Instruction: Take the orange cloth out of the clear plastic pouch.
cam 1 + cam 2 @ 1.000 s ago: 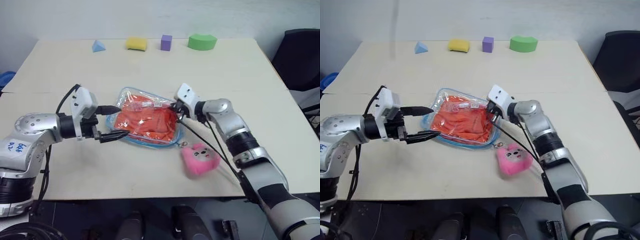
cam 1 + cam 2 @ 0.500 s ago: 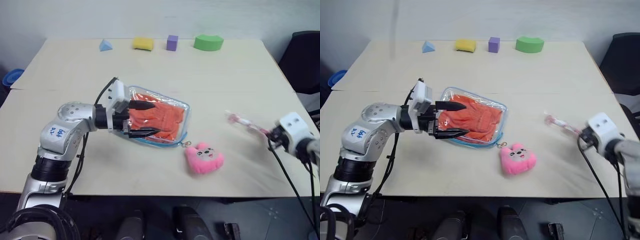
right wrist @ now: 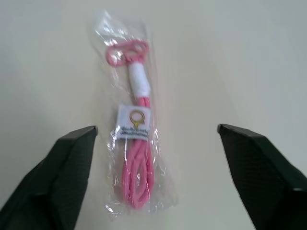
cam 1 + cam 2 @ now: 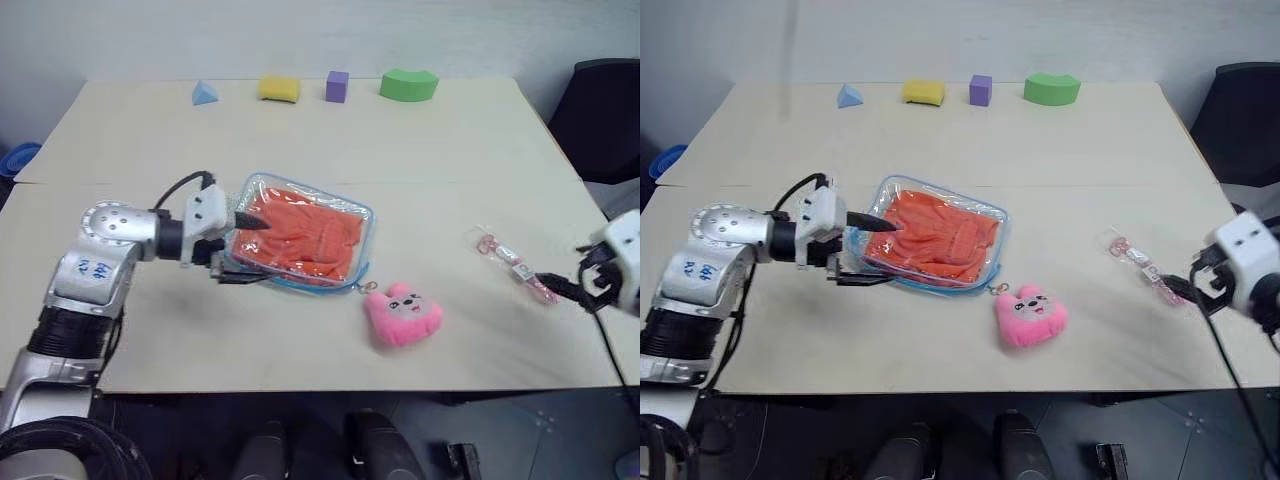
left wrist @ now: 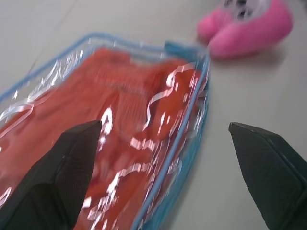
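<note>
**One cloth, one pouch, and the left arm right at the pouch's end**

One orange cloth [image 4: 300, 232] lies folded flat inside one clear plastic pouch [image 4: 350, 275], filling it nearly edge to edge; the pouch rests on the tabletop [image 4: 400, 150] a little left of centre, its long axis running from the robot's left to its right and tilting slightly toward the near edge at the right end; the cloth is not yet out.

The left gripper [image 4: 243, 250] sits at the pouch's left short end, jaws apart, one finger lying over the top of the plastic and the other low along the near edge, so the pouch end lies between them; in the left wrist view the blue-edged rim runs straight ahead between the two fingers; the cloth therefore lies directly forward of those jaws, along the pouch's length. I judge the left arm far the nearer one, and the coming pull would have to run along that long axis.

One pink plush charm [image 4: 403, 315] lies just off the pouch's near right corner, joined to it by a short chain.

The right gripper [image 4: 575, 290] hangs well apart at the right edge of the tabletop, jaws wide and empty; one small packet holding a pink cord [image 4: 510, 264] lies just in front of it.

Four foam blocks line the far edge: one blue triangle [image 4: 204, 93], one yellow block [image 4: 278, 88], one purple cube [image 4: 337, 85], one green arch [image 4: 408, 83].
</note>
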`<control>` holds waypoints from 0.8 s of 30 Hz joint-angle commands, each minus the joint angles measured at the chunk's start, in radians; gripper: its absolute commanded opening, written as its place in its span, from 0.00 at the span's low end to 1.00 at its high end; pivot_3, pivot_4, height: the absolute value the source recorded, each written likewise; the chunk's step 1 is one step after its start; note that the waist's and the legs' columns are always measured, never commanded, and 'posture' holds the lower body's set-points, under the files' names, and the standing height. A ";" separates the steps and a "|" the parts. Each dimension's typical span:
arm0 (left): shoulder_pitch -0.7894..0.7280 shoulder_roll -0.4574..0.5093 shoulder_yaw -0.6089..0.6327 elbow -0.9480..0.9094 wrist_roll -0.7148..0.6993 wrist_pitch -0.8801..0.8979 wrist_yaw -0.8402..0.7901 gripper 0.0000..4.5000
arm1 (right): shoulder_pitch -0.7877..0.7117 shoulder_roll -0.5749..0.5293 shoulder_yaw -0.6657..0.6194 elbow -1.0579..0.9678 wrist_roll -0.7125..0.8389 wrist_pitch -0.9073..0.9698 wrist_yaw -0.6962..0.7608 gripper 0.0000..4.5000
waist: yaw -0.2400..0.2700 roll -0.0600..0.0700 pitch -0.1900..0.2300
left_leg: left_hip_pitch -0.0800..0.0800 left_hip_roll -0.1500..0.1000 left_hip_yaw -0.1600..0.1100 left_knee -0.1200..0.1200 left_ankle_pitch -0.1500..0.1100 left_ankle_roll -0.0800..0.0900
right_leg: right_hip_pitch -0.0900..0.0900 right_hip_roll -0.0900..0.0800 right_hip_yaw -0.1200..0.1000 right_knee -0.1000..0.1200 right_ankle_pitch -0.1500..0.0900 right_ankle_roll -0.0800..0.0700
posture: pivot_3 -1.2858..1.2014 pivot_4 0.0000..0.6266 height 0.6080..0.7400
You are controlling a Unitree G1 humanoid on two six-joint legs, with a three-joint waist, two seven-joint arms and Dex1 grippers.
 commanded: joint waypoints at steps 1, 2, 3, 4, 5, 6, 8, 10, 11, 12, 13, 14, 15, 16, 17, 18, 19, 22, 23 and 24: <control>-0.018 0.049 -0.001 0.113 0.088 -0.175 -0.043 1.00 | -0.034 -0.069 -0.033 -0.137 0.198 0.034 0.197 0.96 | -0.001 0.000 0.000 | 0.000 0.000 0.000 0.000 0.000 0.001 | 0.000 0.000 0.000 0.000 0.000 0.000 | 0.52 0.24 1.00; -0.023 0.058 -0.008 0.150 0.114 -0.222 -0.050 1.00 | -0.052 -0.082 -0.028 -0.182 0.269 0.069 0.237 0.96 | -0.001 0.000 0.000 | -0.001 0.000 0.000 0.000 -0.001 0.001 | 0.000 0.000 0.000 0.000 0.000 0.000 | 0.52 0.24 1.00; -0.029 0.062 -0.016 0.184 0.139 -0.268 -0.052 1.00 | -0.078 -0.089 -0.017 -0.230 0.342 0.108 0.261 0.96 | -0.001 0.000 0.000 | -0.001 0.000 0.000 0.000 -0.001 0.001 | 0.000 0.000 -0.001 0.000 0.000 0.000 | 0.52 0.24 1.00; -0.037 0.058 -0.021 0.210 0.155 -0.297 -0.051 1.00 | -0.101 -0.092 -0.003 -0.263 0.394 0.136 0.269 0.96 | -0.001 0.000 0.000 | -0.001 0.000 -0.001 0.000 -0.001 0.001 | 0.000 0.000 -0.001 0.000 0.000 0.000 | 0.52 0.24 1.00; -0.047 0.047 -0.024 0.234 0.166 -0.314 -0.045 1.00 | -0.130 -0.090 0.016 -0.299 0.444 0.160 0.271 0.96 | 0.000 0.000 0.000 | -0.001 0.000 -0.001 0.000 -0.001 0.002 | 0.000 0.000 -0.002 -0.001 0.000 0.000 | 0.52 0.24 1.00; -0.057 0.034 -0.030 0.255 0.181 -0.337 -0.035 1.00 | -0.157 -0.086 0.040 -0.332 0.483 0.174 0.268 0.96 | 0.000 0.000 0.000 | -0.002 0.000 -0.002 0.001 -0.001 0.002 | 0.000 -0.001 -0.003 -0.001 0.000 0.000 | 0.52 0.24 1.00; -0.070 0.019 -0.051 0.302 0.232 -0.410 -0.012 1.00 | -0.210 -0.073 0.092 -0.382 0.530 0.188 0.249 0.96 | 0.004 0.000 0.000 | -0.003 0.000 -0.004 0.002 -0.002 0.004 | 0.000 -0.002 -0.004 -0.001 0.000 0.000 | 0.52 0.24 1.00; -0.085 0.005 -0.068 0.351 0.279 -0.466 0.014 1.00 | -0.264 -0.054 0.144 -0.408 0.565 0.197 0.221 0.96 | 0.009 0.000 0.000 | -0.004 -0.001 -0.005 0.002 -0.002 0.004 | 0.000 -0.003 -0.006 -0.002 0.000 0.000 | 0.52 0.24 1.00; -0.093 -0.001 -0.070 0.370 0.289 -0.480 0.022 1.00 | -0.280 -0.049 0.159 -0.413 0.576 0.199 0.211 0.96 | 0.013 0.000 0.000 | -0.004 -0.001 -0.005 0.002 -0.002 0.004 | 0.000 -0.003 -0.006 -0.002 0.000 0.000 | 0.52 0.24 1.00; -0.103 -0.010 -0.064 0.380 0.285 -0.481 0.029 0.96 | -0.293 -0.046 0.172 -0.416 0.587 0.198 0.205 0.97 | 0.017 0.000 0.000 | -0.004 -0.001 -0.005 0.002 -0.002 0.004 | 0.000 -0.003 -0.006 -0.003 0.000 0.000 | 0.52 0.24 1.00; -0.111 -0.019 -0.055 0.382 0.276 -0.473 0.031 0.91 | -0.299 -0.045 0.181 -0.417 0.594 0.198 0.202 0.97 | 0.022 0.000 0.000 | -0.005 -0.001 -0.005 0.002 -0.002 0.004 | 0.000 -0.003 -0.006 -0.003 0.000 0.000 | 0.52 0.24 1.00; -0.115 -0.023 -0.046 0.380 0.265 -0.463 0.028 0.87 | -0.299 -0.045 0.188 -0.418 0.597 0.194 0.200 0.97 | 0.025 0.000 0.000 | -0.005 -0.001 -0.005 0.002 -0.002 0.004 | -0.001 -0.003 -0.006 -0.003 0.000 0.000 | 0.52 0.24 1.00; -0.118 -0.026 -0.041 0.378 0.258 -0.456 0.026 0.80 | -0.299 -0.047 0.193 -0.417 0.599 0.191 0.198 0.97 | 0.027 0.000 0.000 | -0.006 -0.001 -0.005 0.002 -0.002 0.004 | -0.001 -0.004 -0.006 -0.003 0.000 0.000 | 0.52 0.24 1.00; -0.114 -0.023 -0.038 0.372 0.255 -0.452 0.022 0.73 | -0.291 -0.049 0.193 -0.415 0.597 0.185 0.199 0.97 | 0.027 0.000 0.000 | -0.006 -0.001 -0.006 0.002 -0.002 0.004 | -0.001 -0.004 -0.007 -0.004 0.000 0.000 | 0.52 0.24 1.00; -0.105 -0.017 -0.035 0.360 0.250 -0.445 0.016 0.66 | -0.280 -0.052 0.193 -0.413 0.592 0.177 0.201 0.97 | 0.027 0.000 0.000 | -0.006 -0.001 -0.006 0.002 -0.002 0.003 | -0.001 -0.004 -0.007 -0.004 0.000 0.000 | 0.52 0.24 1.00; -0.092 -0.011 -0.030 0.342 0.243 -0.434 0.010 0.58 | -0.269 -0.052 0.192 -0.411 0.586 0.171 0.201 0.97 | 0.027 0.000 0.000 | -0.006 -0.001 -0.005 0.002 -0.001 0.001 | -0.001 -0.004 -0.007 -0.004 0.000 0.000 | 0.52 0.24 1.00; -0.078 -0.005 -0.024 0.321 0.233 -0.416 0.005 0.52 | -0.260 -0.051 0.193 -0.409 0.580 0.166 0.198 0.97 | 0.027 0.000 0.000 | -0.006 -0.001 -0.005 0.002 -0.001 0.001 | -0.001 -0.004 -0.007 -0.004 0.000 0.000 | 0.52 0.24 1.00; -0.025 0.010 -0.005 0.227 0.195 -0.339 -0.012 0.31 | -0.232 -0.051 0.194 -0.411 0.566 0.148 0.189 0.97 | 0.022 0.000 0.000 | -0.006 -0.001 -0.005 0.002 -0.001 0.001 | -0.001 -0.004 -0.006 -0.004 0.000 0.000 | 0.52 0.24 1.00; 0.005 0.014 0.006 0.169 0.178 -0.288 -0.010 0.23 | -0.217 -0.052 0.194 -0.414 0.555 0.140 0.183 0.97 | 0.022 -0.001 0.000 | -0.006 -0.001 -0.005 0.002 -0.001 0.001 | -0.001 -0.004 -0.006 -0.003 0.000 0.000 | 0.52 0.24 1.00; 0.031 0.018 0.014 0.117 0.163 -0.242 -0.009 0.15 | -0.204 -0.053 0.195 -0.415 0.544 0.131 0.177 0.97 | 0.021 -0.001 0.000 | -0.006 -0.001 -0.005 0.002 -0.001 0.001 | -0.001 -0.004 -0.006 -0.003 0.000 0.000 | 0.52 0.24 1.00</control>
